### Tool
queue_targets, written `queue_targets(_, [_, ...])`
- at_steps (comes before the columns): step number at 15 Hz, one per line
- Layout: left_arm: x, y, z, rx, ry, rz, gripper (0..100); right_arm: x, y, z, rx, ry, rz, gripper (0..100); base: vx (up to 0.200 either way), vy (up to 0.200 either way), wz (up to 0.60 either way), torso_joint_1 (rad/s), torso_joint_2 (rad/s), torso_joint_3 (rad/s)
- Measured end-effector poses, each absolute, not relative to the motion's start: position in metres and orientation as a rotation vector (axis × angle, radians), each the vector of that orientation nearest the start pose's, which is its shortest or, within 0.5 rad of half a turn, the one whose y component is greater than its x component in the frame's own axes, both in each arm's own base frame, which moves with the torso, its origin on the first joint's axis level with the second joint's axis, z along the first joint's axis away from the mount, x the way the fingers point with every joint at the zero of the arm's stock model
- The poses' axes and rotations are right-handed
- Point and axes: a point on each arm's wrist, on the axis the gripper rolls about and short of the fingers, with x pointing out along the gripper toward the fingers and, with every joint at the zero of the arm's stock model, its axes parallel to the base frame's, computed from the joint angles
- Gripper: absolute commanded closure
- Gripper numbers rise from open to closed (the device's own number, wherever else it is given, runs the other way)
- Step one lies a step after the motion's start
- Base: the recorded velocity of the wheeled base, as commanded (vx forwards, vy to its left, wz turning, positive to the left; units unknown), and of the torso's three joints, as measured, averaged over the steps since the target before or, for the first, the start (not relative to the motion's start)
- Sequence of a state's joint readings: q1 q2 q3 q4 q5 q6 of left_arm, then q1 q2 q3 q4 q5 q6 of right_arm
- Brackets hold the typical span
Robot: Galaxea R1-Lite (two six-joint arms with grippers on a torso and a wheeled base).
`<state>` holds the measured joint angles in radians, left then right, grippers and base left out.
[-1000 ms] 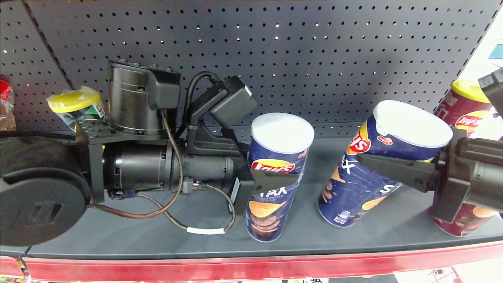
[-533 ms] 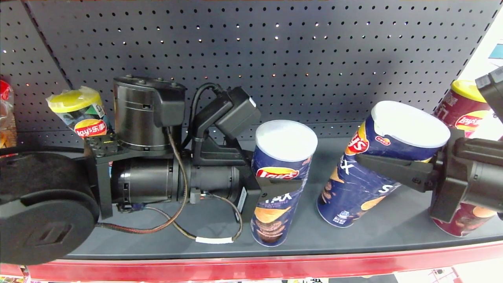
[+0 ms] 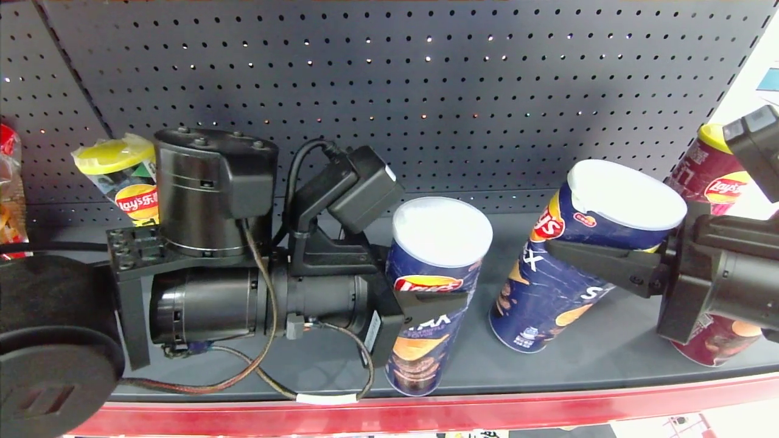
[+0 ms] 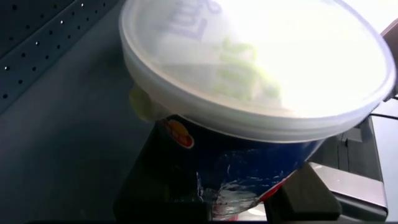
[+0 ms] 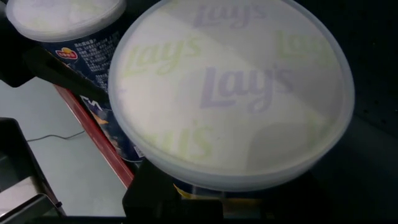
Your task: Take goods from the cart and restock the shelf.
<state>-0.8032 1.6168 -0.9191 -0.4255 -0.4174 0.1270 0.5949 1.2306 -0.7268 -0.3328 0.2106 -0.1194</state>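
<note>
Pinching one blue tube apiece, the left gripper clamps the centre can near upright at mid-frame. The right gripper clamps the leaning can right of centre, its base on the shelf and its lid tipped rightward. It likely needs righting. Both labels show red-and-yellow logos and chip pictures.

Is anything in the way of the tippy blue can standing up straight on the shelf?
Nothing visible. The tilted blue can, in the right gripper, has bare shelf beside it; the red can stands farther right.
</note>
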Motion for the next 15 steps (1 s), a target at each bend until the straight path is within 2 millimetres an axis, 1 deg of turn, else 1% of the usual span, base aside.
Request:
queue_targets(3, [0.193, -0.213, 0.215, 0.169, 0.215, -1.225, 100, 0.157, 0.112, 0.246, -0.148, 0.134, 0.813, 100, 0.0, 0.0, 0.0, 0.0, 0.0, 0.0])
queue_targets(6, [0.189, -0.21, 0.213, 0.172, 0.223, -1.219, 100, 0.162, 0.115, 0.249, -0.147, 0.132, 0.813, 100, 0.0, 0.0, 0.0, 0.0, 0.0, 0.0])
queue_targets(7, [0.189, -0.209, 0.213, 0.171, 0.224, -1.219, 0, 0.166, 0.118, 0.252, -0.146, 0.122, 0.813, 100, 0.0, 0.0, 0.0, 0.0, 0.0, 0.0])
queue_targets(11, [0.187, -0.207, 0.212, 0.167, 0.235, -1.217, 0, 0.183, 0.13, 0.258, -0.147, 0.122, 0.816, 100, 0.0, 0.0, 0.0, 0.0, 0.0, 0.0])
queue_targets(15, [0.179, -0.197, 0.206, 0.172, 0.255, -1.206, 0, 0.202, 0.143, 0.26, -0.15, 0.12, 0.813, 100, 0.0, 0.0, 0.0, 0.0, 0.0, 0.0])
